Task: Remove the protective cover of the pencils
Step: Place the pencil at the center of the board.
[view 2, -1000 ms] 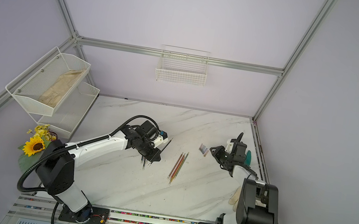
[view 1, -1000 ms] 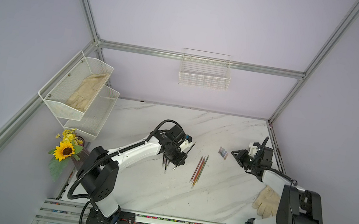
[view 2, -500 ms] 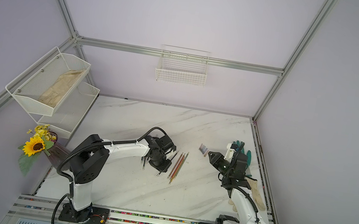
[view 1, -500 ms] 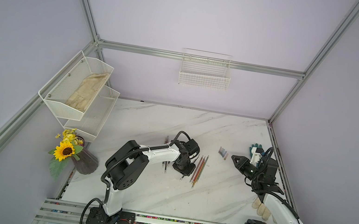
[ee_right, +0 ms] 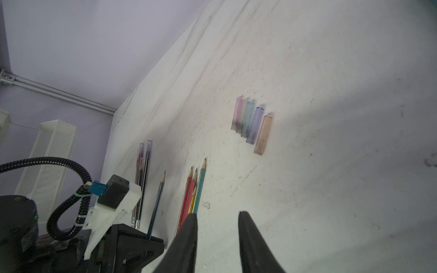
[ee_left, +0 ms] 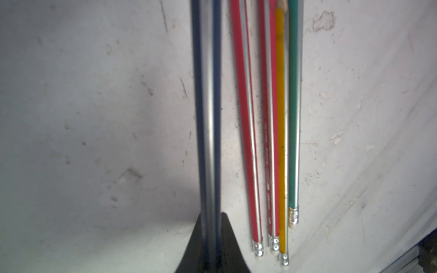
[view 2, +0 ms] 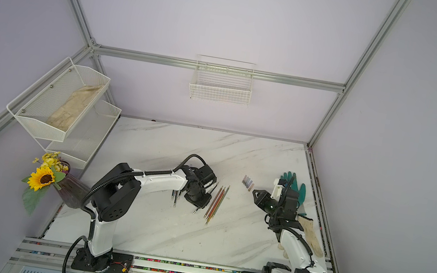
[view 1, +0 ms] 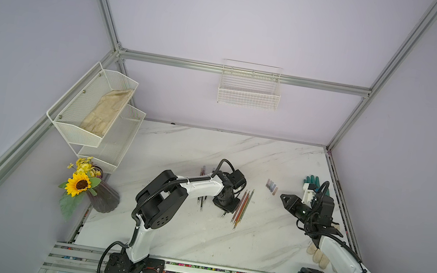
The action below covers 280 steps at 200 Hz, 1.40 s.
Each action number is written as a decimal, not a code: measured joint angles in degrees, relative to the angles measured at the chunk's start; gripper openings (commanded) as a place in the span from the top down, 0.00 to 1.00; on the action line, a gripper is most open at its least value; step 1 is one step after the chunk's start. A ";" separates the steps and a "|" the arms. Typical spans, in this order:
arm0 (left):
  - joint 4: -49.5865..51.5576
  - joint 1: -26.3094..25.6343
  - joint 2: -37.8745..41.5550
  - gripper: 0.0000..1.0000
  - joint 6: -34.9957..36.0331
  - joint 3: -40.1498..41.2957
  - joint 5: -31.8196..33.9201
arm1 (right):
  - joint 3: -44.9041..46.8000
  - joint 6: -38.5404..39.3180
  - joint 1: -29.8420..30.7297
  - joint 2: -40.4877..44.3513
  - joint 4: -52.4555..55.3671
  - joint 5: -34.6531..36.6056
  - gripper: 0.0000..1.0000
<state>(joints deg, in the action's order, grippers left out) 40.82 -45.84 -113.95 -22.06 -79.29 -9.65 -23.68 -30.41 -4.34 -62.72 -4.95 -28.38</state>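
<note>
Top views. In both top views we list the left gripper (view 1: 225, 206), low over the middle of the table (view 1: 195, 240). Four bare pencils (view 1: 242, 206) lie in a tight row just beside it, on the side toward the right edge. The capped pencils (view 1: 202, 201) lie on its other side. A row of caps (view 2: 248, 182) sits nearer the right edge, with the right gripper (view 2: 257, 194) near them and well apart from the pencils.

Left wrist. The jaws are pressed on a blue pencil (ee_left: 208, 118), which runs out between them. The four pencils lie parallel alongside, clear of the gripper.

Right wrist. The jaws are spread and hold nothing. Five caps lie ahead. The pencils' sharpened tips are bare. We cannot tell whether the blue pencil touches the table.
</note>
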 measured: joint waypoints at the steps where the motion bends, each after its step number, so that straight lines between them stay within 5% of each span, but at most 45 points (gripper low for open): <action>1: 0.00 -0.02 -0.02 0.85 -0.02 0.00 0.02 | 0.00 0.00 0.00 -0.04 0.00 0.00 0.67; 219: -3.67 -0.74 0.90 0.82 -3.48 -0.11 -3.52 | 0.00 0.09 0.00 -0.50 -0.02 0.00 0.64; 280: 3.61 4.42 5.49 0.81 -0.55 -0.11 6.05 | 0.00 0.09 0.00 -0.50 -0.02 -0.02 0.64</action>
<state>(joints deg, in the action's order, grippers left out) 44.42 -41.43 -108.47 -22.61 -79.40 -3.60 -23.68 -30.33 -4.34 -63.22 -4.97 -28.40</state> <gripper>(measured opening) 0.189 0.360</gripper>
